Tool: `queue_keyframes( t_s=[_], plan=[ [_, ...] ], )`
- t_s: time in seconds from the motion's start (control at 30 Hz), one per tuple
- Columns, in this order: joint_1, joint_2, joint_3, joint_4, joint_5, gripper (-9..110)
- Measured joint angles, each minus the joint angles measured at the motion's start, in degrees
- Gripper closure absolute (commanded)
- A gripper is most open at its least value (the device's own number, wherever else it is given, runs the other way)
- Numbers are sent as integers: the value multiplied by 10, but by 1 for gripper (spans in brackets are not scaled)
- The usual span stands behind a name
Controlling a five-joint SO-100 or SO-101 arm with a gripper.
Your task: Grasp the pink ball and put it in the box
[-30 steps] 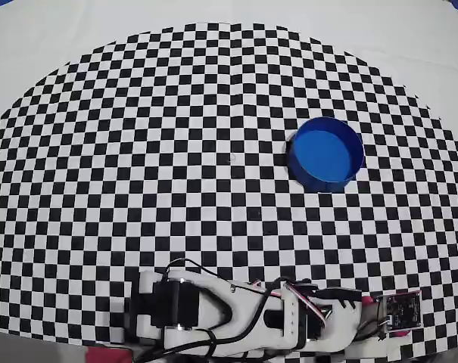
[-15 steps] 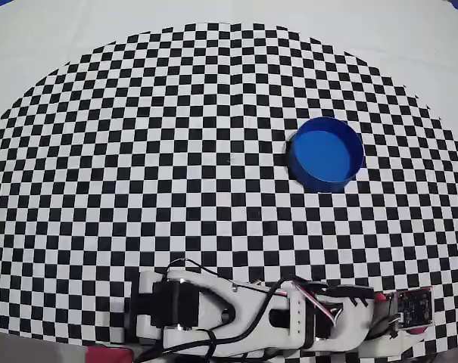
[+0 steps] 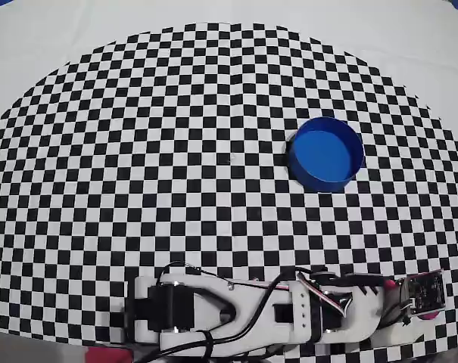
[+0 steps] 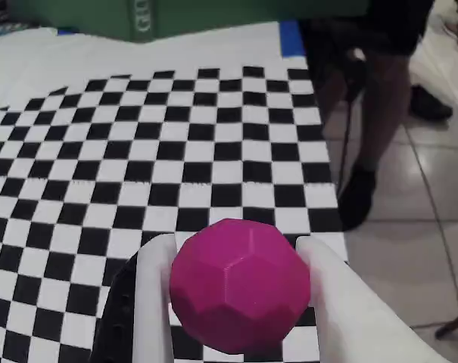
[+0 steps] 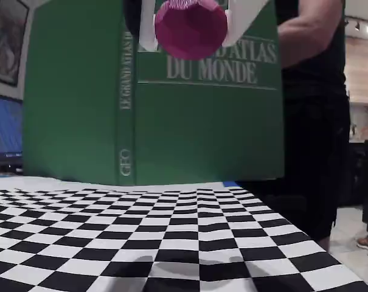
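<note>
White plastic fingers (image 4: 154, 302) of the gripper (image 4: 240, 291) are clamping the pink ball (image 4: 240, 286) from both sides in the wrist view, one flat finger pressing each flank; the ball is matte and faceted, its surface breaking into small flat polygons rather than a smooth curve. In the fixed view the ball (image 5: 191, 25) is hanging high near the top edge, held well above the checkered cloth (image 5: 141, 231), with a large green book (image 5: 153, 115) standing upright behind it and a person in dark clothes (image 5: 311, 91) standing at the right. In the overhead view the white, cable-strung arm (image 3: 289, 318) is lying along the bottom edge, its wrist end reaching toward the lower right corner, where a sliver of pink (image 3: 433, 311) is showing; whether that is the ball cannot be told. The box (image 3: 326, 153), a round, bright blue, shallow tub with a thin rim, is sitting empty on the black-and-white cloth, well apart from the gripper. Compared with a second ago, the arm's far end is lying further right along the bottom edge, while the box is sitting where it was.
</note>
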Motion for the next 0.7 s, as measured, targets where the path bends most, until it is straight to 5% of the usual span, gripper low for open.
queue_keyframes(
  t_s=[0.7],
  plan=[
    [-43, 145, -1, 127, 0, 101]
  ],
)
